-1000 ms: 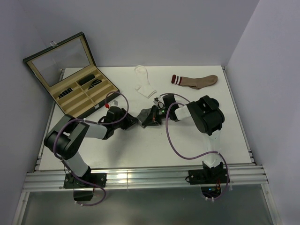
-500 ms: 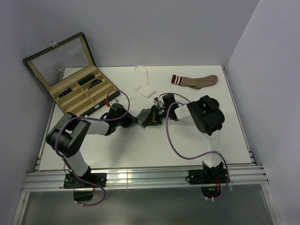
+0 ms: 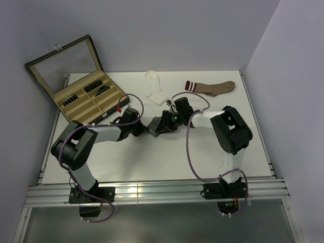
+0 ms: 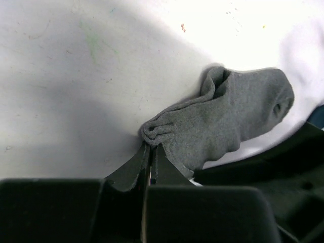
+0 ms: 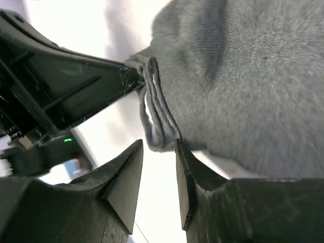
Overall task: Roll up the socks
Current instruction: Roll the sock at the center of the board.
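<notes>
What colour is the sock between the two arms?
The sock is plain grey, clearest in the left wrist view.

**Top view:** bright, even, diffuse overhead light. The white table (image 3: pixel 152 162) is nearly blown out, with only faint, soft shadows. Specular glare on the aluminium rail (image 3: pixel 131 191) at 6 o'clock. Sharp throughout. The walls (image 3: pixel 177 35) dim toward the corners.

**Left wrist view:** table clipped white at 1 o'clock, broad soft shadow from 8 to 10 o'clock. Dark grey sock (image 4: pixel 223 121) in focus. Left gripper (image 4: pixel 151 149) at 6 o'clock underexposed and soft.

**Right wrist view:** sock too close, knit blurred at 1 o'clock. Table clipped white. Right gripper (image 5: pixel 158 144) near black, detail lost.
</notes>
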